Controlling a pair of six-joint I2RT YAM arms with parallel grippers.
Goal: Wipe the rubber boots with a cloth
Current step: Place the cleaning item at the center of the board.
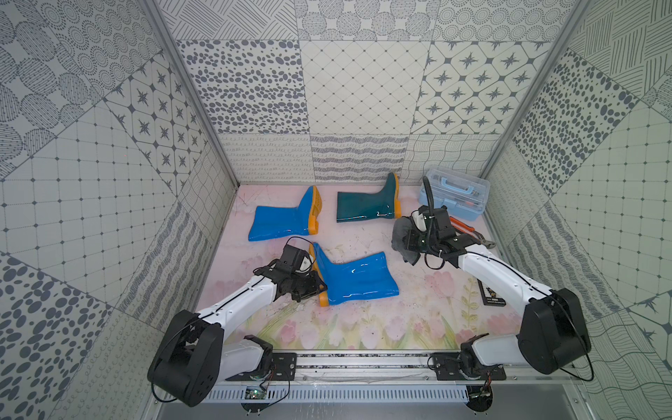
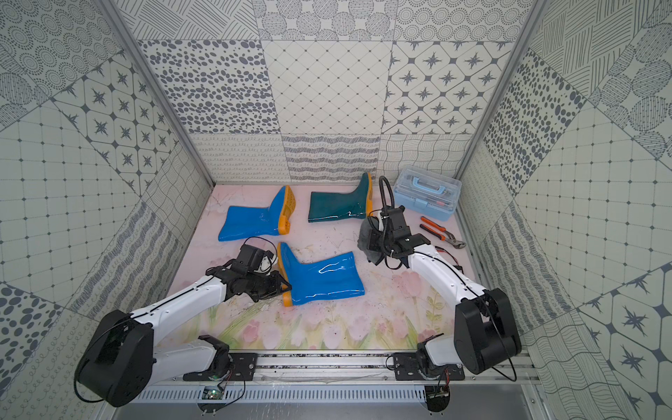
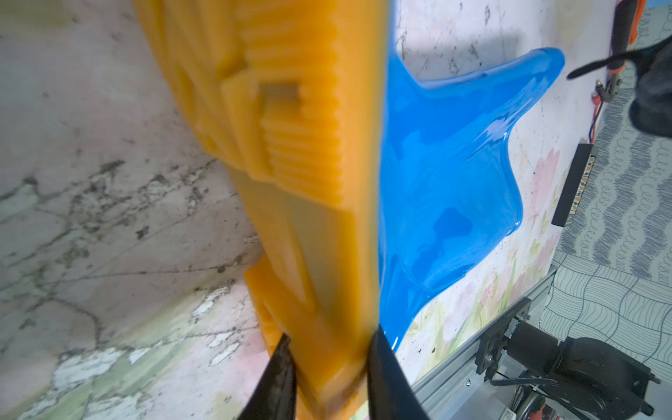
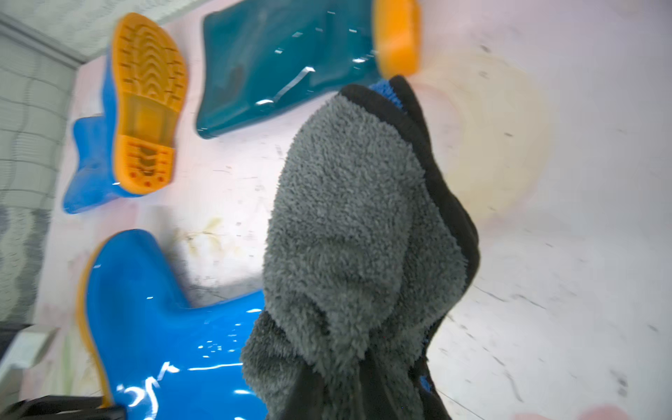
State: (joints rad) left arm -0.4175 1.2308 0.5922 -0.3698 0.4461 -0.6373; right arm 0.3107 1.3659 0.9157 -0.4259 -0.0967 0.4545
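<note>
Left fingers (image 3: 389, 382) snug around boot sole (image 3: 291, 145)

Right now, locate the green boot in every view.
A top view: green boot at the back, right of centre.
A top view: same spot.
Left wrist: not in it.
Right wrist: upper middle.
Shared landmark: blue boot nearest the arms.

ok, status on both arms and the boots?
Left end effector clamped on orange sole of near blue boot. Right end effector shut on cloth, beside teal boot. Nothing in the way.
</note>
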